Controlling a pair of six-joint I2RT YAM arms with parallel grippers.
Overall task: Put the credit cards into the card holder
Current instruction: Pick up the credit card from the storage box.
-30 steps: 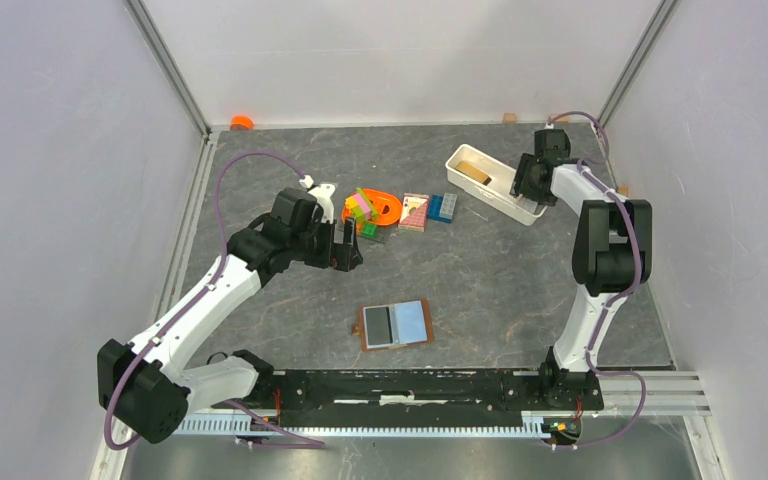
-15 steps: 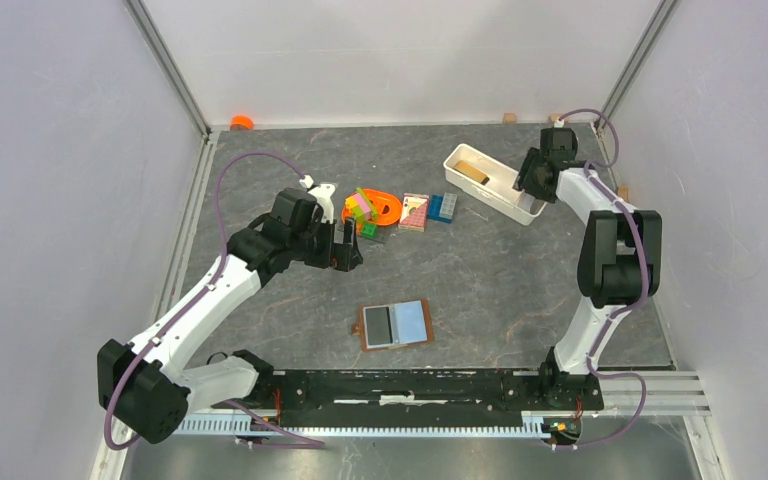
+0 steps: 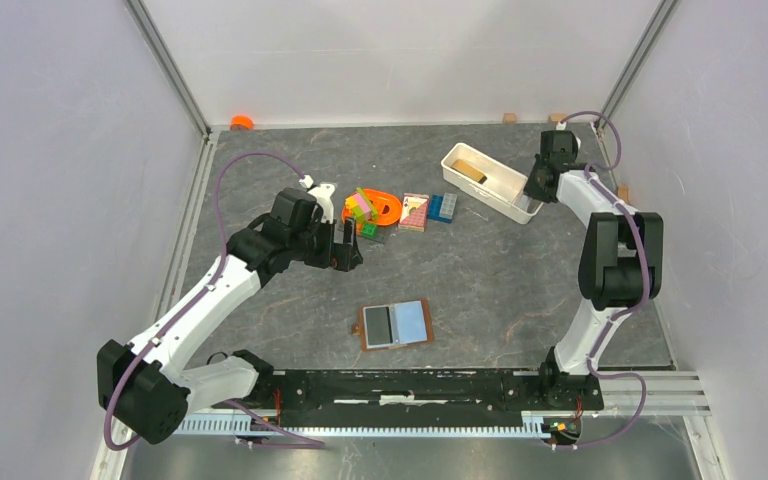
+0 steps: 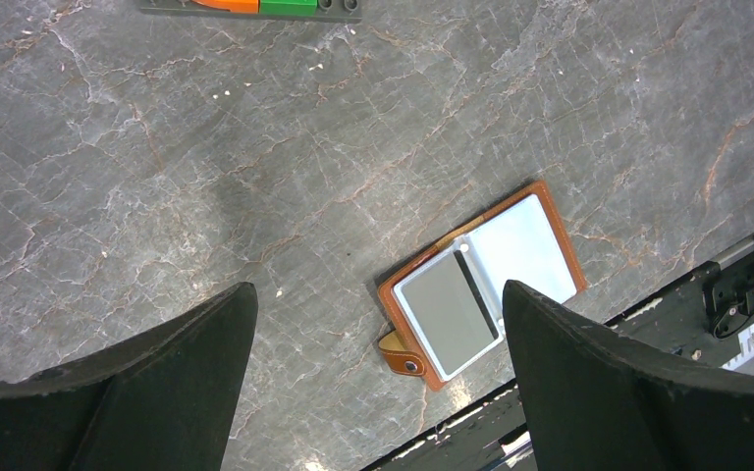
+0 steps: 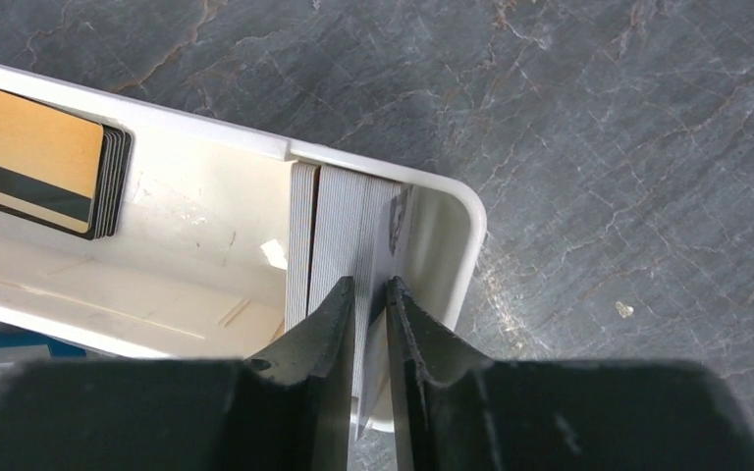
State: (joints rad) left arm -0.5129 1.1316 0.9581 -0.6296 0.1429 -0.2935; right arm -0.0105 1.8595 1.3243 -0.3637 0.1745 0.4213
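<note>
Now that the right gripper (image 5: pixel 370 287) has just pinched some credit cards (image 5: pixel 344 221), lifting can start; the left gripper (image 4: pixel 377 292) hangs open.

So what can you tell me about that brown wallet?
The wallet is tan-brown, leather by its look, lying open and flat on the grey table, toward its near edge. A grey card fills one half, a light blue card the other. A snap tab sticks out at one end. Nothing else touches it.
</note>
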